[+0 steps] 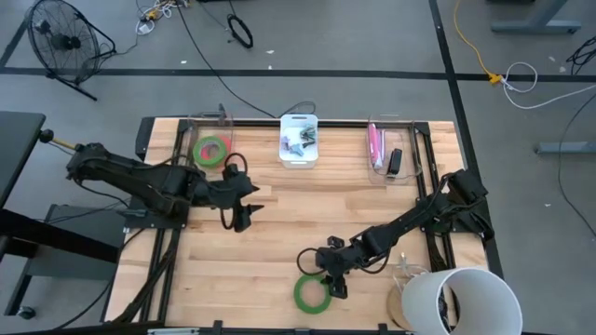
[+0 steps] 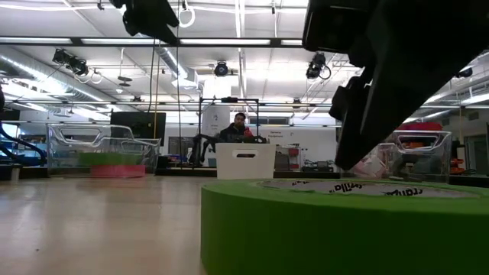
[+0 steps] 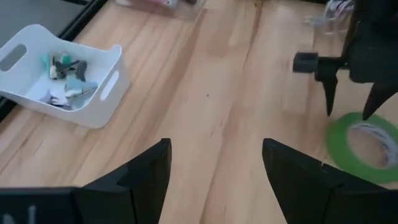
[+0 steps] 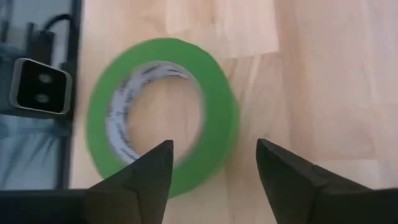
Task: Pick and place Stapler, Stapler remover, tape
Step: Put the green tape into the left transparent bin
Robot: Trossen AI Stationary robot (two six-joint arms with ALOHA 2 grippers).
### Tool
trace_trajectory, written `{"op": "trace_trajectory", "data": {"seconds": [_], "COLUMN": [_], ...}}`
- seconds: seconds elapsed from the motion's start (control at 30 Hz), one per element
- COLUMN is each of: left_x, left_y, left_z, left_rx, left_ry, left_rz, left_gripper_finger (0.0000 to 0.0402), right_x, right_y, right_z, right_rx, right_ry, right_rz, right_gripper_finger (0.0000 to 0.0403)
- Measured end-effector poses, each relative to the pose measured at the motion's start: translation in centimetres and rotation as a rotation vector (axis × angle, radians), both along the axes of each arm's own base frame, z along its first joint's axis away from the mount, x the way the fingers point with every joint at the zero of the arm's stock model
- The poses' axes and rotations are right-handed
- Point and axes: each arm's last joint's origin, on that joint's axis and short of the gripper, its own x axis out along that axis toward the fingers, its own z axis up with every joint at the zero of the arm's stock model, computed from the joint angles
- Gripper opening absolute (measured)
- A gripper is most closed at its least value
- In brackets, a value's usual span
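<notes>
1 green tape roll [image 4: 163, 118] lies flat just beneath the right hand [image 4: 214, 165], open, empty.

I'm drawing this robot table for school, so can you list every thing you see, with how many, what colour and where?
green tape: one loose, green, flat on the table's near edge, under the right gripper.
tape in clear bin: a green roll over something pink, far left of the table.
clear bin: one, see-through, far left.
white bin: one, white, far middle, holding small grey and teal bits.
second clear bin: one, see-through, far right, with a pink thing and a black thing inside.
white bucket: one, white, near right corner.
table: one, light wood.
fan: one, black, on the floor beyond the table.
person: one, far behind the table.
left gripper: open, over bare wood, left of middle.
right gripper: open, just above the green tape.
</notes>
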Motion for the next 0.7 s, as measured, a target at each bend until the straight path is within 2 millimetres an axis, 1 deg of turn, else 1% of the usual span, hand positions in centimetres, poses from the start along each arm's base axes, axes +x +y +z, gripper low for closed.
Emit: {"op": "trace_trajectory", "data": {"seconds": [0.27,0.4,0.53,0.63,0.7], "left_x": [1.2,1.5,1.5,1.5,1.5], "left_y": [-0.5,-0.5,-0.5,-0.5,-0.5], "left_z": [-1.2,-1.6,-1.5,-1.5,-1.5], "left_rx": [0.012,0.015,0.013,0.012,0.01], "left_ry": [0.041,0.059,0.056,0.056,0.054], "left_rz": [0.004,0.003,0.001,0.0,-0.002], "left_gripper_finger": [0.0254,0.0254,0.0254,0.0254,0.0254], "right_x": [0.0,0.2,0.8,1.0,1.0], "right_y": [-0.2,0.0,0.5,0.7,0.7], "right_z": [-0.1,-1.5,-2.9,-3.5,-3.6], "right_rx": [-0.037,-0.032,0.028,0.038,0.061], "right_ry": [-0.002,0.037,0.045,0.052,0.06], "right_rz": [-0.058,-0.056,-0.04,-0.033,-0.038], "right_gripper_finger": [0.0231,0.0231,0.0231,0.0231,0.0231]}}
